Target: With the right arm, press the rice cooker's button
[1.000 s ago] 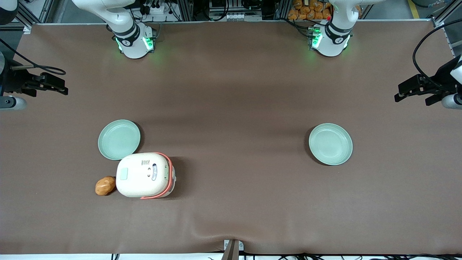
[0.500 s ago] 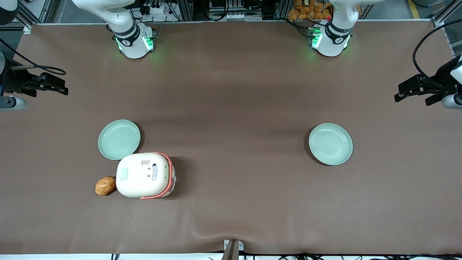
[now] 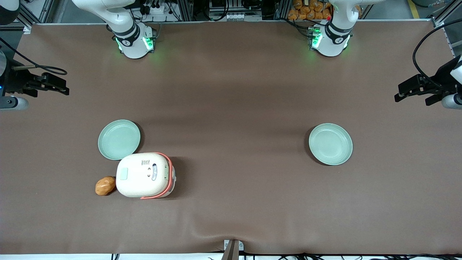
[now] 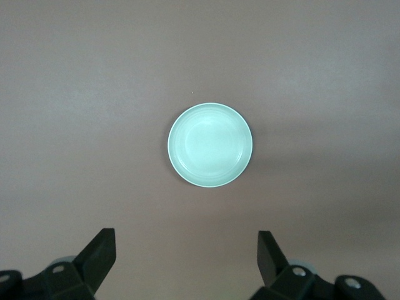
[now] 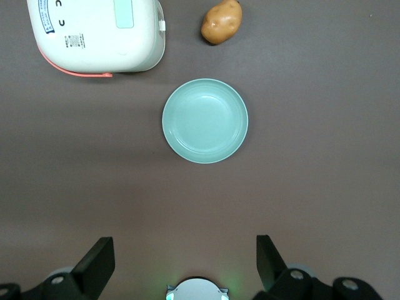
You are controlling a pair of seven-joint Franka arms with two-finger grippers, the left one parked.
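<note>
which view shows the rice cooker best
The front view: the whole rice cooker shows, lid marks and orange band included. The right wrist view crops its lid; the open hand hangs high over the table. The left wrist view misses it.

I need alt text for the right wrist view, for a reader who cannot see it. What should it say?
Seen from above, the open gripper hovers high over a brown table, with an empty pale-green plate ahead of it. A closed cream-white rice cooker with a coral handle band stands beside the plate, and a potato lies near both.
</note>
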